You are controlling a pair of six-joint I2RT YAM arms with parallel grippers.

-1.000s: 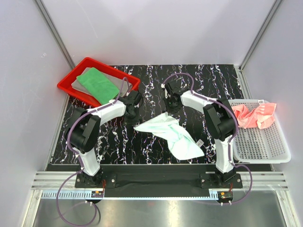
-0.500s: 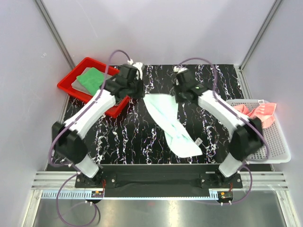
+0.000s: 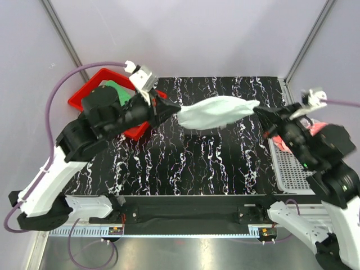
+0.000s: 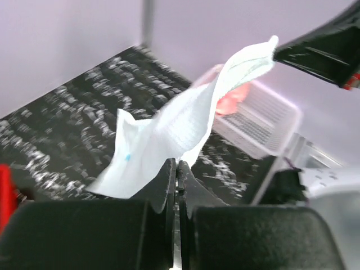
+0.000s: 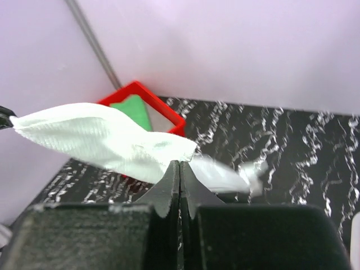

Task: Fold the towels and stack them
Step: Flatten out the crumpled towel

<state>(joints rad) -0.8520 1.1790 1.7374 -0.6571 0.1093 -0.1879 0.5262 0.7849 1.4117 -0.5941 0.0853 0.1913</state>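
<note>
The white towel (image 3: 216,112) hangs stretched in the air above the black marbled table (image 3: 214,163), between my two grippers. My left gripper (image 3: 175,109) is shut on its left corner and my right gripper (image 3: 260,108) is shut on its right corner. In the left wrist view the towel (image 4: 180,129) rises from the shut jaws toward the right arm's finger. In the right wrist view the towel (image 5: 107,143) runs left from the shut jaws. The green towel (image 3: 115,89) lies in the red tray (image 3: 79,104), partly hidden by my left arm. The salmon-pink towel (image 3: 315,128) lies in the white mesh basket (image 3: 292,169). I see no grey towel clearly.
The red tray stands at the back left, the mesh basket at the right edge. Both arms are raised high over the table. Light walls and metal posts close the cell at the back and sides.
Both arms have lifted and spread apart. The white towel, which lay draped on the table, is now off it and pulled taut between the grippers.
</note>
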